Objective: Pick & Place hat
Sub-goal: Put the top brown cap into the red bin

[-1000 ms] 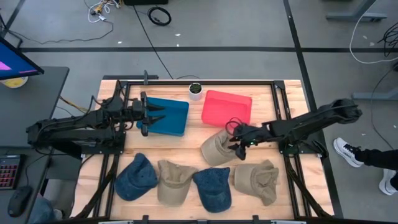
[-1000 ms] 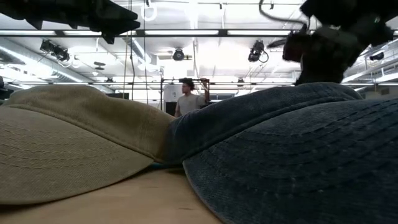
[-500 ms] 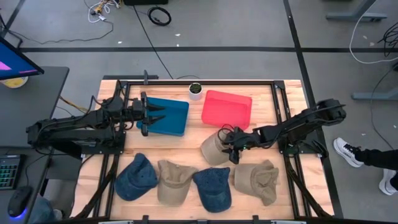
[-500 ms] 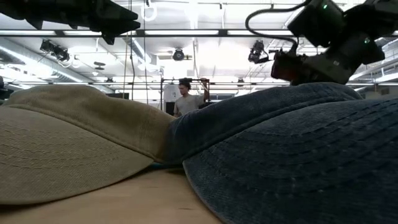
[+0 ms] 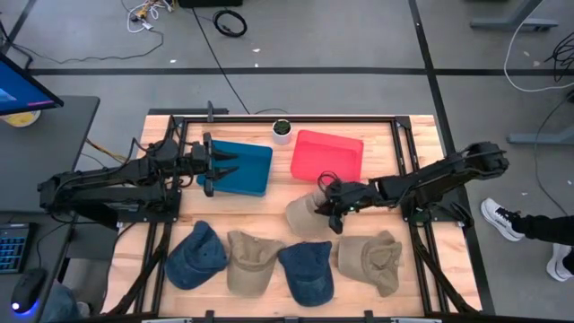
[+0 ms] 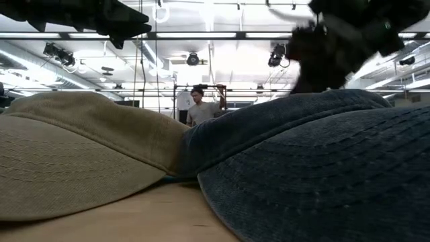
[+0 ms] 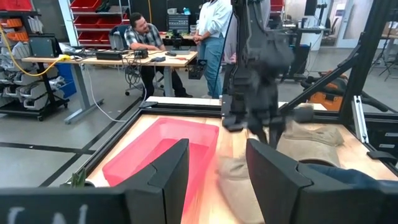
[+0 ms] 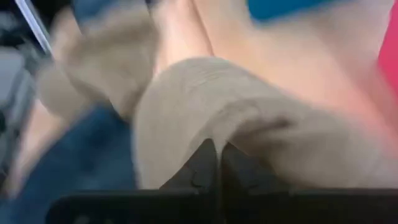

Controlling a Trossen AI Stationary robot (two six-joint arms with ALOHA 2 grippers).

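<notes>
A tan hat (image 5: 303,213) lies mid-table, just in front of the red bin (image 5: 327,154). My right gripper (image 5: 330,212) is shut on its right side, and in the right wrist view the hat (image 8: 242,106) bulges just beyond the shut fingers (image 8: 203,163). In the low view that gripper (image 6: 336,47) is a dark blur. My left gripper (image 5: 224,168) hovers open over the blue bin (image 5: 247,170), its fingers (image 7: 168,174) apart with nothing between them. It looks toward the red bin (image 7: 161,152) and the tan hat (image 7: 311,137). My right gripper pinches a fold of the tan hat's cloth (image 8: 219,132) between its two fingers, on the side of the hat toward the table's right edge. The fingers reach in from the right, slanting down. Whether the hat is clear of the table I cannot tell.
Several more hats lie in a row along the near edge: blue (image 5: 195,256), tan (image 5: 251,262), blue (image 5: 307,269) and tan (image 5: 369,260). A small white pot (image 5: 282,130) stands at the far edge. People show in the room beyond the table.
My right gripper has gone a little toward the table's left edge, onto the tan hat, and has shut on it. The hat has shifted slightly leftward with it.
</notes>
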